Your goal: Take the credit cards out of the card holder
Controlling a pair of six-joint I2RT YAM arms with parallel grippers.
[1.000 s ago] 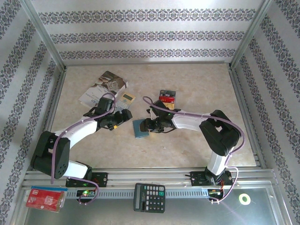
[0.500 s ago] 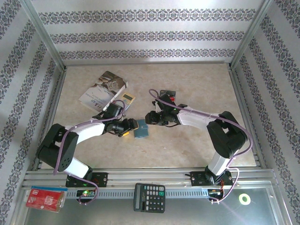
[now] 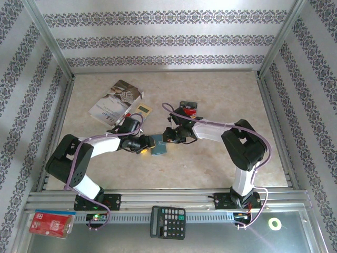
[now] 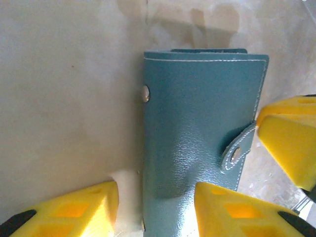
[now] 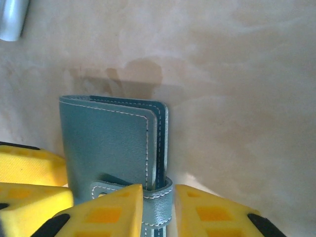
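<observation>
Near-left, on the metal ledge in front of the table: red packet (image 3: 51,223).

Far-left part of the table: booklet (image 3: 116,103) lying flat, a small pocket calculator (image 3: 142,109) just beside its right corner.

Left gripper (image 3: 146,145) (image 4: 157,192): low over the table's middle, jaws apart. One yellow finger (image 4: 69,210) sits on bare table with a gap to the leather, and the other finger is over the cover. It straddles one long edge and is released, nothing grasped.

Card holder (image 3: 158,146) (image 4: 197,118) (image 5: 103,143): blue, flat on the table near its middle, between the two grippers. It is folded shut, with the snap strap wrapped round its open edge.

Right gripper (image 3: 166,138) (image 5: 159,195): at the holder's far-right side, fingers pinching the strap's fold, which touches both pads. It is grasping the card holder.

Black calculator (image 3: 167,221): middle of the front ledge.

Credit cards (image 3: 188,109): small red, black and tan pile on the table, beyond the right arm's wrist and apart from the holder.

Green ring (image 3: 274,223): near-right of the ledge.
</observation>
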